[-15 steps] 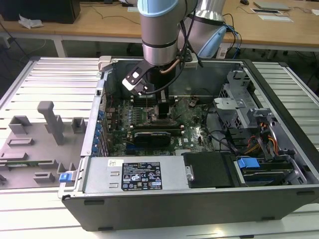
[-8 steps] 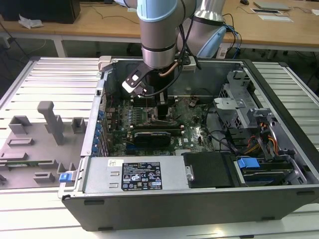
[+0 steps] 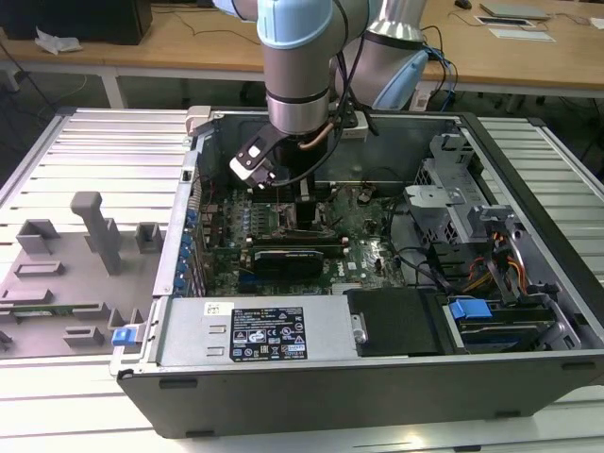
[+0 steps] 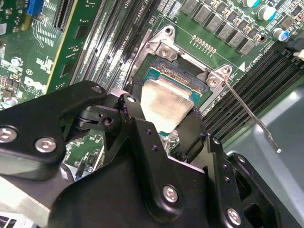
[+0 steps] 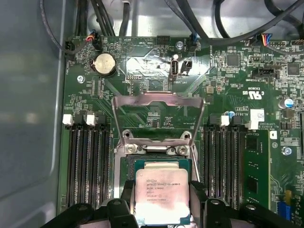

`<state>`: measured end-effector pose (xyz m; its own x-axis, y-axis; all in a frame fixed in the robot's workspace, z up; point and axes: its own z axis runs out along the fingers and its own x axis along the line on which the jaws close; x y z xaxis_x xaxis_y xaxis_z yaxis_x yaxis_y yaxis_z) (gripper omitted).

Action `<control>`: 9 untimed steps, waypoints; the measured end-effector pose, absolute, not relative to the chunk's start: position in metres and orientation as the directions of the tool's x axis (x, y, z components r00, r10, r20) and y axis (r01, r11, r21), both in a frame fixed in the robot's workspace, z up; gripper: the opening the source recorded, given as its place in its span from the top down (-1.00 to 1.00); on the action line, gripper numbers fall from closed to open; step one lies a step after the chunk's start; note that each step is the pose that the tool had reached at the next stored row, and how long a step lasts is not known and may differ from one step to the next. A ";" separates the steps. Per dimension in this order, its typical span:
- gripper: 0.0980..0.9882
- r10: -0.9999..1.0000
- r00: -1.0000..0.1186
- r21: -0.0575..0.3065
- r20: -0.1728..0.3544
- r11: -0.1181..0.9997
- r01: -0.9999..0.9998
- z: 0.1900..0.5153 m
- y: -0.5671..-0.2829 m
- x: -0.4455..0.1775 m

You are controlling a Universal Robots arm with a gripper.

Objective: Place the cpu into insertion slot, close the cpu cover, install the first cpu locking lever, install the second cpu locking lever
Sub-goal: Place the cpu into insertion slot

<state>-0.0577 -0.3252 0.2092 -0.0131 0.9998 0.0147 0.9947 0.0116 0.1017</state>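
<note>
My gripper (image 5: 161, 211) is shut on the cpu (image 5: 161, 195), a flat silver-grey square pinched between two black fingers (image 5: 124, 202). In both wrist views the chip hangs over the insertion slot (image 5: 161, 164), whose dark centre and silver rim sit in the green board. I cannot tell whether it touches the slot. The cpu cover (image 5: 159, 99), a thin silver frame, stands swung open at the slot's far side. In the second wrist view the cpu (image 4: 164, 102) covers part of the slot (image 4: 178, 76), and a thin locking lever (image 4: 249, 116) juts free from one corner. The exterior view has the gripper (image 3: 304, 203) down inside the case.
Long black memory slots (image 5: 88, 161) flank the socket on both sides. The open computer case (image 3: 377, 377) walls in the motherboard (image 3: 368, 255), with a black card (image 3: 288, 257), cables and a drive cage (image 3: 453, 189) nearby. A grey fixture tray (image 3: 85, 245) lies at the exterior view's left.
</note>
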 end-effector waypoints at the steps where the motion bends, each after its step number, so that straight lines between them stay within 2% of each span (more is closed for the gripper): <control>1: 0.00 1.000 -0.010 0.102 0.015 0.009 0.995 0.208 -0.325 -0.058; 9: 0.00 1.000 0.010 0.102 0.015 -0.011 0.995 0.201 -0.323 -0.059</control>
<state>-0.0585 -0.3234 0.2015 0.0099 0.9998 0.0146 0.9947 -0.0114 0.1017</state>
